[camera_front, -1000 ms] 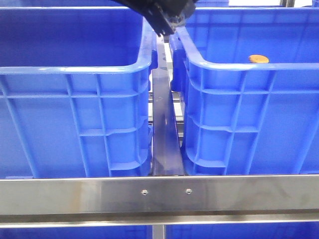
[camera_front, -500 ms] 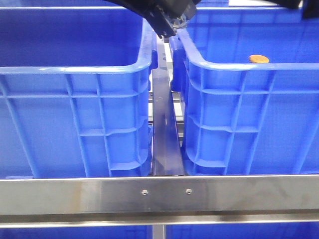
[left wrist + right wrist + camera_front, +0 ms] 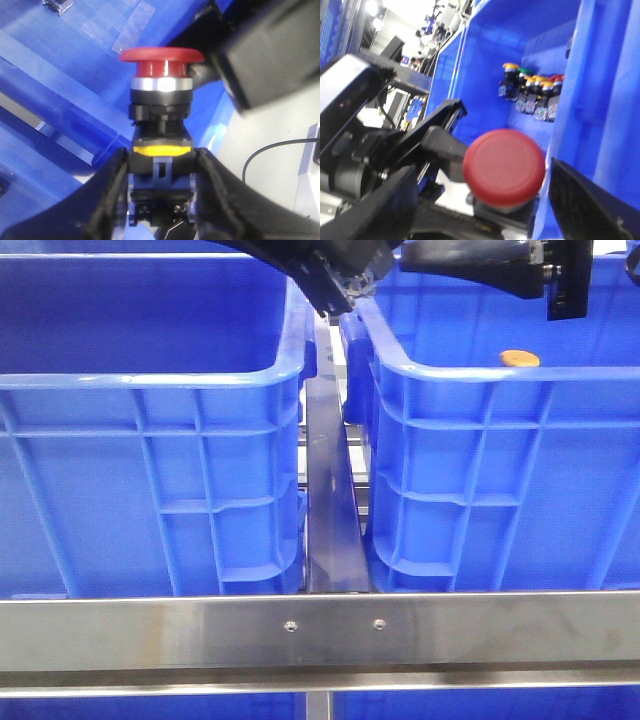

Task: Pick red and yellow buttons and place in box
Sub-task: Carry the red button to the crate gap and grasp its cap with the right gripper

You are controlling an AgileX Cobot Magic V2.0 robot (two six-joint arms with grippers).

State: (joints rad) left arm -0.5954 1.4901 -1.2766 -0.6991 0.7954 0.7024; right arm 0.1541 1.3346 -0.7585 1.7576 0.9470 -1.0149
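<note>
My left gripper (image 3: 161, 167) is shut on the black body of a red button (image 3: 161, 54), a mushroom-capped switch with a yellow band. In the front view the left gripper (image 3: 338, 285) hangs at the top, over the gap between two look-alike blue crates, the left box (image 3: 150, 380) and the right box (image 3: 480, 380). My right gripper (image 3: 415, 258) reaches in from the right, close to it. It stands open, and the red button's cap (image 3: 504, 167) shows between its fingers (image 3: 380, 205) without touching them. An orange-yellow button (image 3: 519, 358) lies in the right box.
Several more push buttons (image 3: 530, 95) with yellow, green and red caps are bunched against a blue crate wall. A steel rail (image 3: 320, 625) crosses in front of the crates, and a metal bar (image 3: 330, 510) runs between them.
The right arm has come into the front view from the upper right and moved left, up to the left gripper. The left arm and the orange-yellow button have stayed put.
</note>
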